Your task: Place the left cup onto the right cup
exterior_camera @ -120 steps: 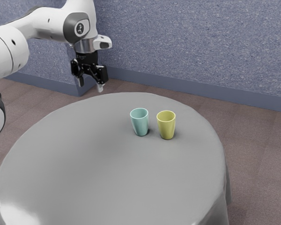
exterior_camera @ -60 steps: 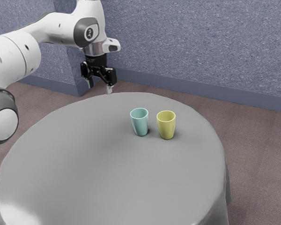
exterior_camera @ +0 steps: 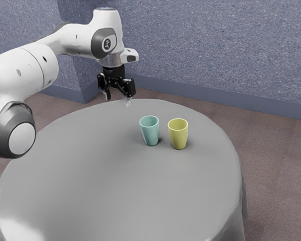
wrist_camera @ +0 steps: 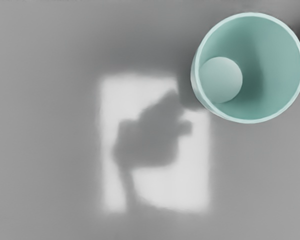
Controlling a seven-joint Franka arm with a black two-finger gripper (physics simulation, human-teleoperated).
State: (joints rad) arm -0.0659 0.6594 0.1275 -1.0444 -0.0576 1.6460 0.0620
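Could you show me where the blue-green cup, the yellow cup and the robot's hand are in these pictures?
blue-green cup (exterior_camera: 150,133), exterior view, on the middle of its outer wall.
yellow cup (exterior_camera: 178,136), exterior view, on the middle of its outer wall.
hand (exterior_camera: 117,97), exterior view, midway between its two fingertips.

— Colours of the table (exterior_camera: 115,191)?
— Plain mid grey with a soft sheen, no pattern. In the wrist view, a pale, near-white rectangular patch of light (wrist_camera: 190,180) across that grey, with a darker grey shadow (wrist_camera: 150,145) inside it.
— And the cups?
— Left cup (exterior_camera: 150,130): pale teal inside and out, unpatterned. Right cup (exterior_camera: 178,133): soft yellow-green, equally plain.
— The robot?
— White arm (exterior_camera: 35,70) with dark grey joint caps; black gripper (exterior_camera: 118,97).
— The surroundings?
— Wall (exterior_camera: 215,40) in blue-grey with a fine speckle. Skirting (exterior_camera: 215,95) in darker slate blue. Floor (exterior_camera: 276,150) in dull brown, faintly mottled.
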